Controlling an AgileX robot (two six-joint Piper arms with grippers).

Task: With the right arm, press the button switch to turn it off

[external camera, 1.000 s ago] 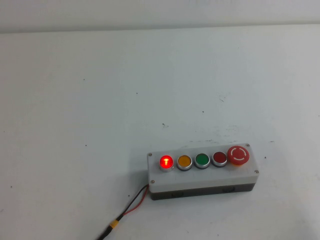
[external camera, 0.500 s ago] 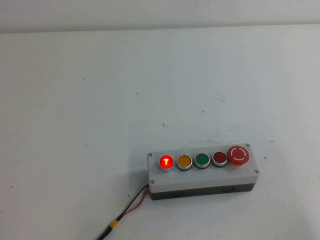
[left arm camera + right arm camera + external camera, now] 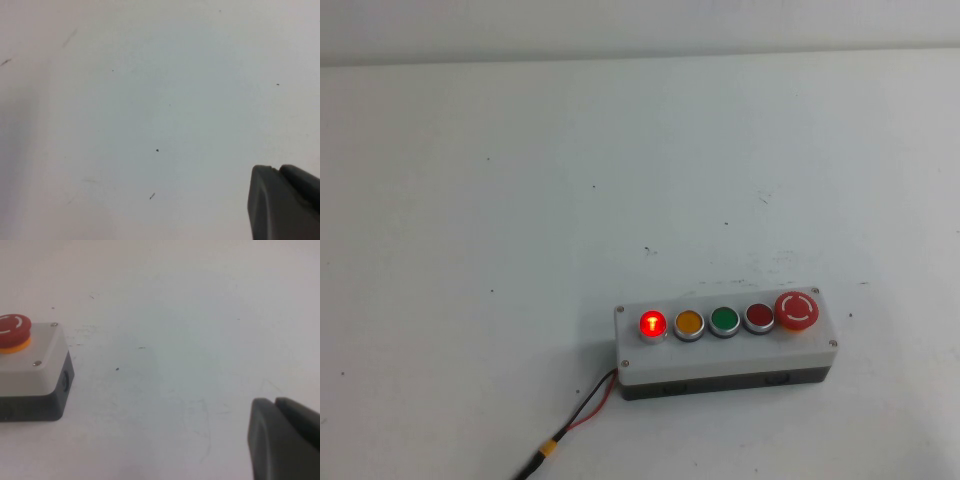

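Observation:
The button switch (image 3: 652,323) is the small round red button at the left end of the white five-button box (image 3: 725,358); it glows bright red. The box lies on the table near its front. Neither arm shows in the high view. My right gripper (image 3: 274,401) shows only in the right wrist view, its dark fingers together, empty, over bare table well off the box's mushroom-button end (image 3: 37,372). My left gripper (image 3: 276,169) shows only in the left wrist view, fingers together, empty, over bare table.
On the box, after the glowing button, come a yellow (image 3: 689,323), a green (image 3: 724,321) and a darker red button (image 3: 759,317), then a large red mushroom button (image 3: 796,310). A red and black cable (image 3: 582,415) runs from the box's left end to the table's front edge.

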